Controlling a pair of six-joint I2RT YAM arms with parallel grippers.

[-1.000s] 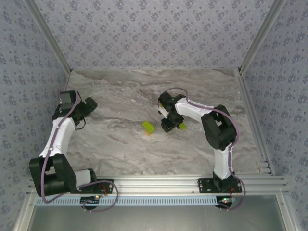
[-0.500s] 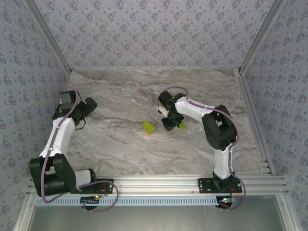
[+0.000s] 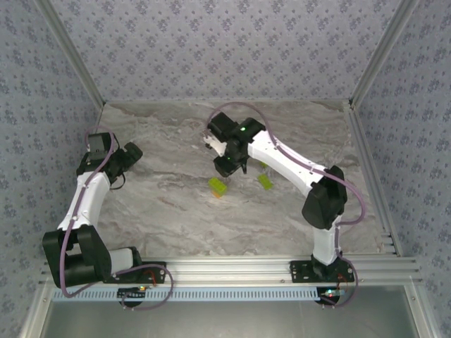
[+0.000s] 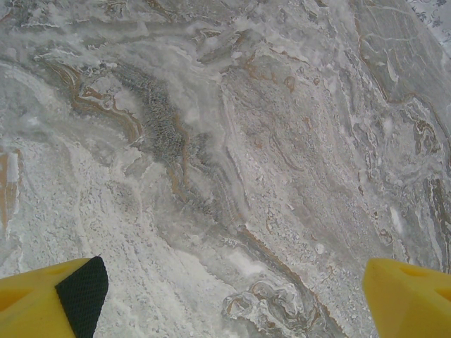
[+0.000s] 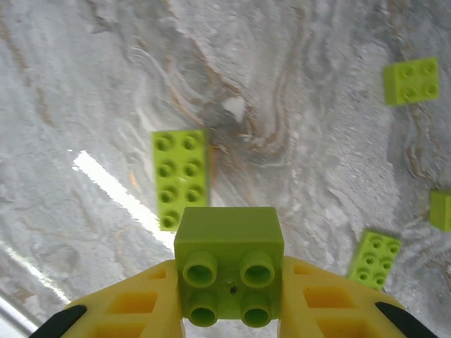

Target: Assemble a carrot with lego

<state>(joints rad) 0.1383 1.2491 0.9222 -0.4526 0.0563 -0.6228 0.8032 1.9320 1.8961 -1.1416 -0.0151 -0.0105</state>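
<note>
Swung leftward since earlier, right gripper pinches a square lime-green brick; a longer brick lies just beyond its fingertips; left gripper has fingers spread apart.

The right arm's yellow plastic fingers run off the bottom edge and cover both flanks of the lime-green four-stud plastic brick clamped between them; another lime-green plastic brick is cut by the right edge. The left arm's yellow fingers are cut off past their tips. From above, the green-over-orange brick stack is too small for its studs to be told.
</note>
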